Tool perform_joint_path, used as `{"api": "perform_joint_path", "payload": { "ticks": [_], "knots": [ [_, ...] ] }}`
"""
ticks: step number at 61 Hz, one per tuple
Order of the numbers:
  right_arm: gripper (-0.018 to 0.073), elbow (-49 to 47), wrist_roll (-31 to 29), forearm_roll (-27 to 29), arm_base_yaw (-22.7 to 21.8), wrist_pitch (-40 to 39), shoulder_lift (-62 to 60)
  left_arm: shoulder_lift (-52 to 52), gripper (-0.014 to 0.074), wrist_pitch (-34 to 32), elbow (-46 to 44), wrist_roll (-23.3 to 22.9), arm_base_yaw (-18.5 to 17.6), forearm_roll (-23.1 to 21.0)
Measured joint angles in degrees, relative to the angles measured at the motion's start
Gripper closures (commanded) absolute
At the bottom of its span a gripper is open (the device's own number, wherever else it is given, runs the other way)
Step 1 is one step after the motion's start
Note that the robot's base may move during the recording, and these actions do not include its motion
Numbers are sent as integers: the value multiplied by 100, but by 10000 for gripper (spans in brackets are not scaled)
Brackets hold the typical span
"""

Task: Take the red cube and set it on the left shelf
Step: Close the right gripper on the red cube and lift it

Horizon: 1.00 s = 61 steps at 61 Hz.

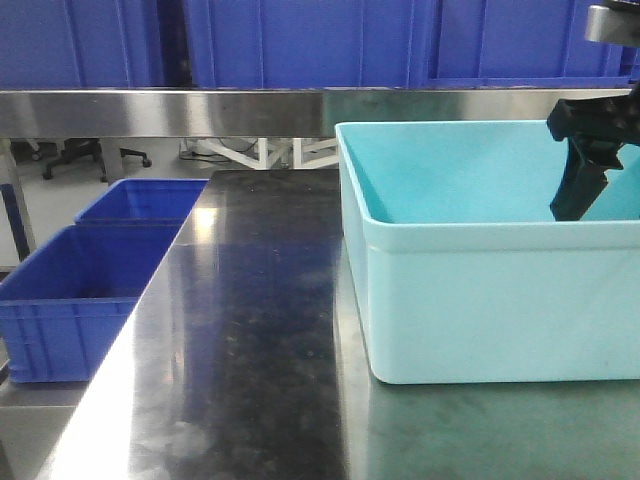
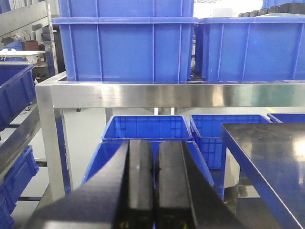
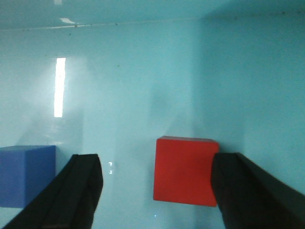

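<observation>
Red cube [image 3: 186,171] on tub [image 3: 143,71] floor, between right gripper [image 3: 156,164] fingers [image 3: 81,191], spread wide, empty; nearer right one. Probably light, rigid, slick: pinch opposite flat faces. Left gripper [image 2: 155,181] pressed together, empty.

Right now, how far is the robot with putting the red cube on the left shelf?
Done: the right gripper is inside the cyan tub. In hand: the red cube sits between its open fingers, not yet gripped. Left: close, lift, carry it to the left shelf. The left gripper is shut on nothing.

left gripper [image 2: 155,143]: two flat matte-black slabs, blunt tips, kinda chunky
right gripper [image 3: 157,164]: same black, wedge-shaped fingers
wrist collar [image 1: 610,22]: silvery metal, 2 o'clock in the front view
</observation>
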Motion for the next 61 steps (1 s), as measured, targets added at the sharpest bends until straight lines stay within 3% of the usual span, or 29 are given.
{"api": "perform_joint_path", "payload": {
  "ticks": [55, 61],
  "knots": [
    [-21, 0, 10, -158, -71, 0, 352, 0, 495, 0, 0, 0, 0, 0],
    [30, 0, 10, -158, -71, 0, 437, 0, 495, 0, 0, 0, 0, 0]
  ]
}}
